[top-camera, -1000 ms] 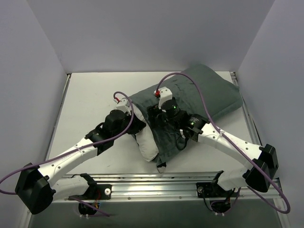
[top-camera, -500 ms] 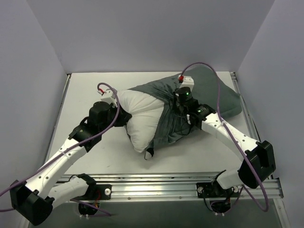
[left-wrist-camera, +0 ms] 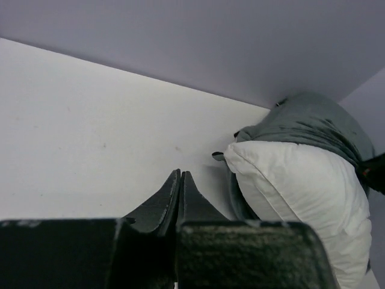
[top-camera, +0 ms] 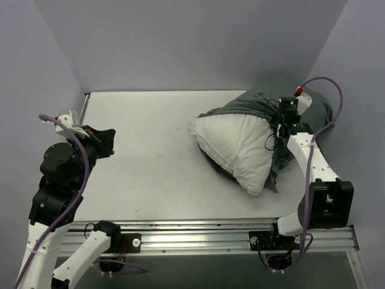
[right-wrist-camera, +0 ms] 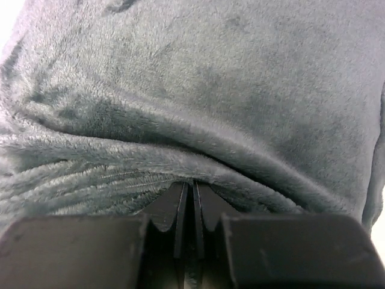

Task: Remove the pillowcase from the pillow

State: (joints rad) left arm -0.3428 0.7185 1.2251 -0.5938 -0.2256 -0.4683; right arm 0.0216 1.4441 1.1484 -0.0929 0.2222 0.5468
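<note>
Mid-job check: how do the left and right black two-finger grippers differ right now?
Load: the left gripper is shut on nothing, while the right gripper pinches a fold of the dark grey-green velvety pillowcase. Place: the left gripper hangs over bare white table, well apart from the plump white pillow; the right gripper sits at the pillow's far right side, against the cloth. Shared: both have their jaws closed.

The pillow [top-camera: 240,150] is plump and plain white. It lies by the right edge of the bench, toward the far right corner, with most of its body bare and one corner pointing at the near edge. The pillowcase [top-camera: 255,107], dark grey-green velvety cloth, is bunched in creases over the pillow's far end, with a strip running down its right side.
</note>
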